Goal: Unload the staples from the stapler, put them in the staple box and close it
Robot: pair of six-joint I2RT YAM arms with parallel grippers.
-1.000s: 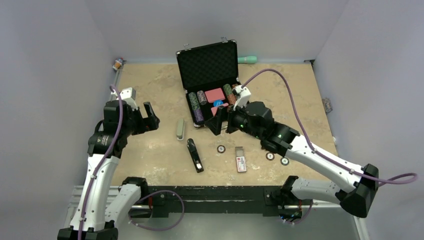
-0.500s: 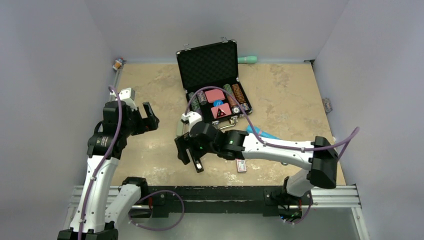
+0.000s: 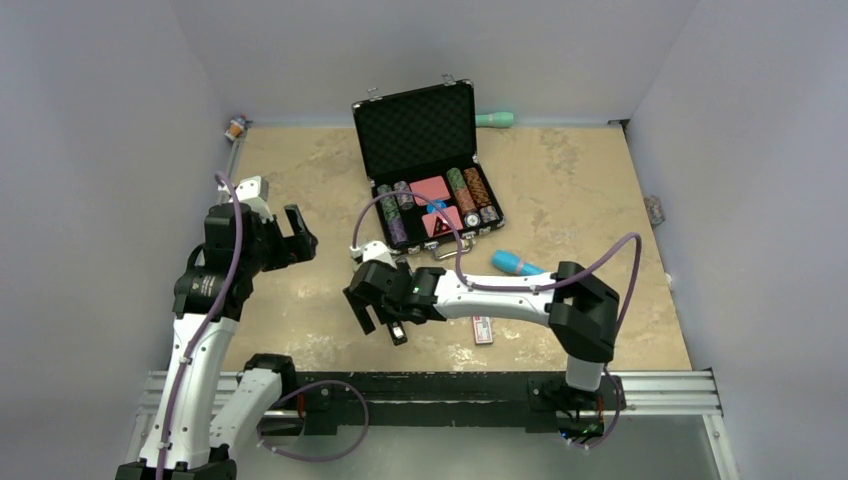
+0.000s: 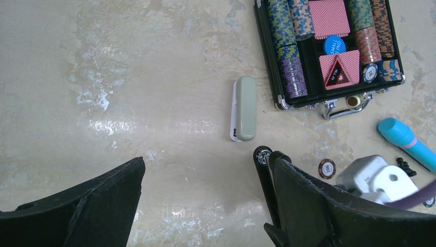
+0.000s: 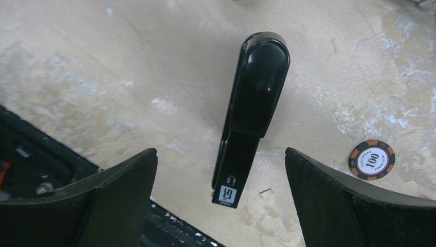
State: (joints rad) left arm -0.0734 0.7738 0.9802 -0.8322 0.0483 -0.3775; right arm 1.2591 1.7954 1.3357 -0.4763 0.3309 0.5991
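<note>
right gripper (image 5: 218, 154) hangs over the stapler (image 5: 254, 103), jaws wide, nothing held. stapler lies shut and flat on the table (image 3: 600, 200) near the front edge. looks like the grasp step: next, drop and pinch its body squarely. left gripper (image 4: 205, 162) hovers wide, empty.

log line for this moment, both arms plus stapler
phase: pre-grasp | right gripper: open above stapler, no contact | left gripper: open, empty | stapler: closed
</note>
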